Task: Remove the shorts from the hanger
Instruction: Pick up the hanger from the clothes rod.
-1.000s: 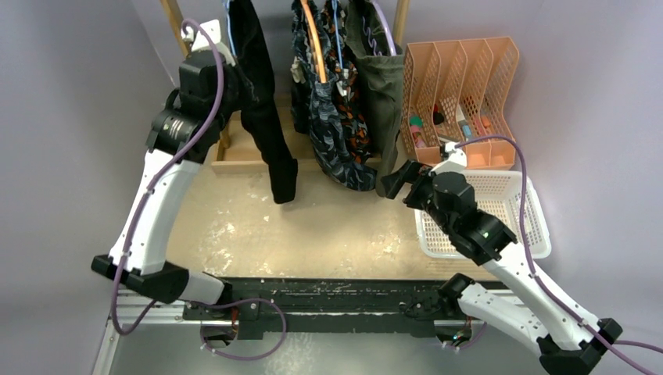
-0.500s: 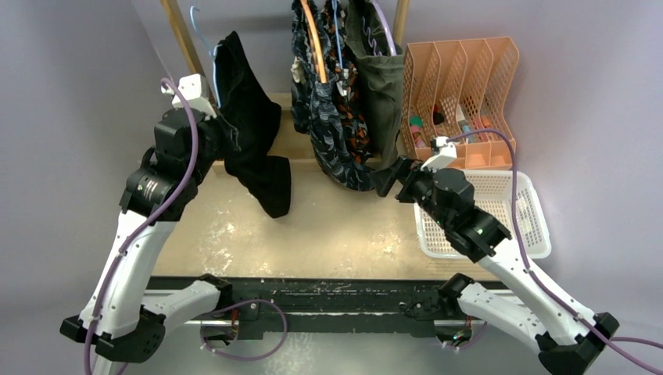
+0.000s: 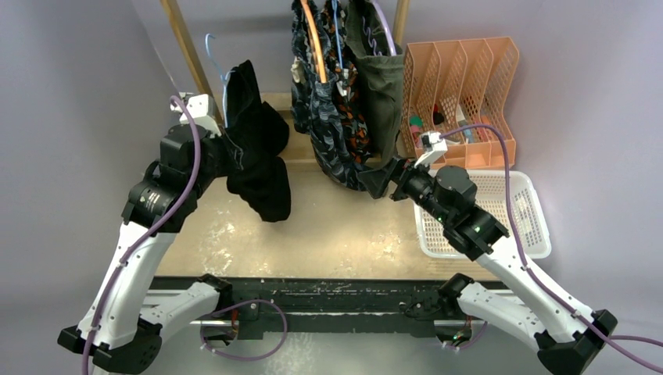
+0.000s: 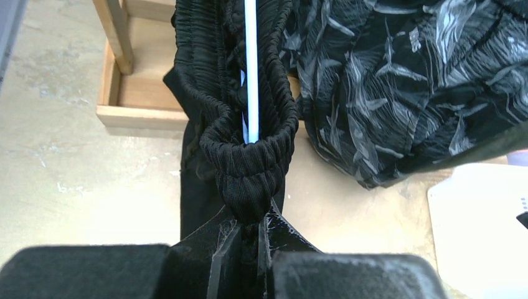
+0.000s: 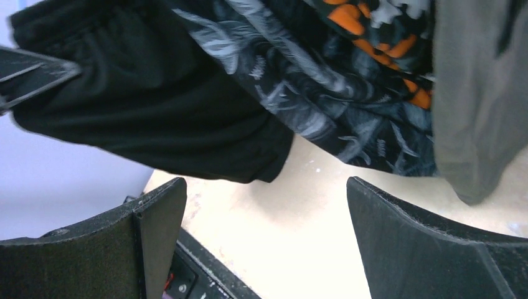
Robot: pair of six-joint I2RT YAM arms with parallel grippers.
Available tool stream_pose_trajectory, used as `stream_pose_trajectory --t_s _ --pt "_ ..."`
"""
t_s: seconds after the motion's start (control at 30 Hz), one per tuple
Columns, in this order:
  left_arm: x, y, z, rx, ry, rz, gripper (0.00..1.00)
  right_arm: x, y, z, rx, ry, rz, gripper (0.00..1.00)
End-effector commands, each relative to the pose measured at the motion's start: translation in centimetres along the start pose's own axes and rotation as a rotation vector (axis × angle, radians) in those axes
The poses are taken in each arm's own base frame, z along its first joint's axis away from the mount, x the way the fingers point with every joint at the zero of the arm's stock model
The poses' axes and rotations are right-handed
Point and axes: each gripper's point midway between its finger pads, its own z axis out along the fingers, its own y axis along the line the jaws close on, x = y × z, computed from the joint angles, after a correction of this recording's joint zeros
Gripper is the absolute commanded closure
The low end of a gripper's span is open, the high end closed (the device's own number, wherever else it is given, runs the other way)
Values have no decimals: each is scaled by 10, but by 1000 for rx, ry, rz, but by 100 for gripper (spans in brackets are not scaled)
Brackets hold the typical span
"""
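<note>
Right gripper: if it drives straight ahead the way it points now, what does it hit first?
Most likely the bottom of the wavy-patterned shorts, hanging just ahead of the open right gripper. The black shorts lie farther along. Depth is unclear; it might pass under the hem.

The plain black cloth shorts [image 4: 252,168] are matt, with a ribbed, gathered waistband. The thin light-blue hanger [image 4: 251,56] looks smooth and a little glossy. The dark wavy-patterned shorts [image 4: 398,81] are of thin, smooth cloth. The pale wooden rack frame [image 4: 115,31] is bare matt wood. The beige table top [image 4: 68,187] is rough and blotchy. The orange perforated file organiser [image 3: 461,66] and the white lattice basket [image 3: 525,211] look like plastic.
</note>
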Motion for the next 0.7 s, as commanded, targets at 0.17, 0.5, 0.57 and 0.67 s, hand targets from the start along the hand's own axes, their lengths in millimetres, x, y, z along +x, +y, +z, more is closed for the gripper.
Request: stream_pose_trajectory --t_s 0.17,0.5,0.57,0.67 --pt "30 -22 -42 218 74 -44 100 -30 96 -16 -475 -43 -124 1" --pt "64 -20 -101 292 324 35 100 -19 90 4 -439 3 19 2" --pt "73 -24 -113 330 378 43 100 -13 85 9 -407 27 63 2" --pt "68 -65 -131 582 411 16 100 -3 71 21 -328 75 82 5"
